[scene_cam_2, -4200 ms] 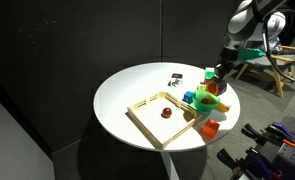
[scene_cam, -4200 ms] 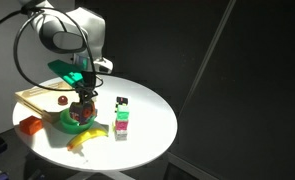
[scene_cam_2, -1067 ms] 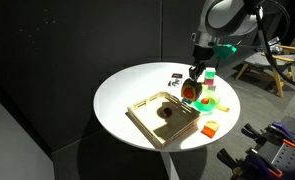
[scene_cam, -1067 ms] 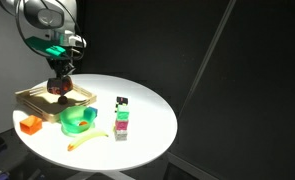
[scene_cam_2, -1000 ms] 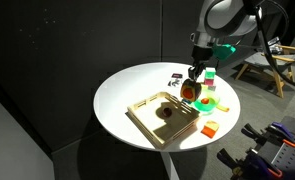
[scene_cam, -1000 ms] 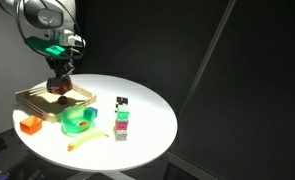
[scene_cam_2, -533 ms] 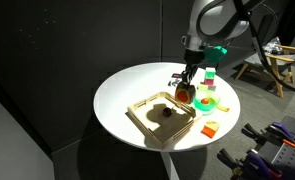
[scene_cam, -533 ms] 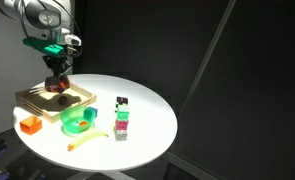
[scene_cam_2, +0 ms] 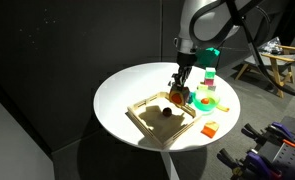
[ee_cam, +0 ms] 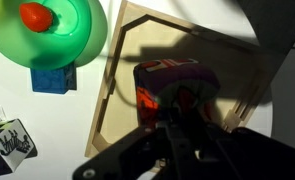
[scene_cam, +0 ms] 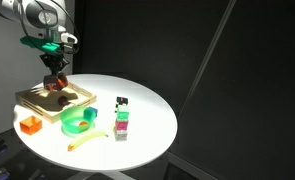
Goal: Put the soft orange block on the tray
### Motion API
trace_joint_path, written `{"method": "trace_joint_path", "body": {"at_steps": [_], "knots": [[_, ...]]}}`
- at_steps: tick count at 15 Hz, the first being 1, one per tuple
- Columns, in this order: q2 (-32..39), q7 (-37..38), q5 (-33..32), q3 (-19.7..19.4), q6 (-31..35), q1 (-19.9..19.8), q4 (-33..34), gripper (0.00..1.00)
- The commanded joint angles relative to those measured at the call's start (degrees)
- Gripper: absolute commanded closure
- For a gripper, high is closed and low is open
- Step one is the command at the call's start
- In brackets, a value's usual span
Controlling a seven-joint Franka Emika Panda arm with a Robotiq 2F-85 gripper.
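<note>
My gripper point(scene_cam_2: 177, 92) is shut on an orange-red object point(scene_cam_2: 176, 98) and holds it over the wooden tray point(scene_cam_2: 147, 121), near the tray's far side. In the wrist view the object point(ee_cam: 159, 82) shows between the dark fingers above the tray floor point(ee_cam: 232, 70). In an exterior view the gripper point(scene_cam: 55, 80) hangs over the tray point(scene_cam: 75, 104). A small dark red item point(scene_cam_2: 165, 112) lies in the tray. An orange block point(scene_cam: 29, 124) sits on the white table beside the tray, also seen in an exterior view point(scene_cam_2: 210, 128).
A green bowl point(scene_cam: 79, 121) with a red thing point(ee_cam: 35, 15) in it stands next to the tray, with a blue block point(ee_cam: 54, 78) beside it. A banana point(scene_cam: 87, 140), a stack of small blocks point(scene_cam: 121, 122) and a black-and-white block point(scene_cam: 120, 100) lie on the round table.
My gripper has carried the orange-red object from the green bowl over to the tray. The orange block on the table has not moved.
</note>
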Motion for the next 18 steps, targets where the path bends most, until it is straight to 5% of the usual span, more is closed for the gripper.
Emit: {"method": "trace_joint_path", "body": {"at_steps": [1,18], "knots": [[1.73,3.92,-0.74,0.5,-0.22,0.58,2.4,0.95],[7.68,2.81,8.1,3.45,6.67,0.1,2.18,0.95]]}}
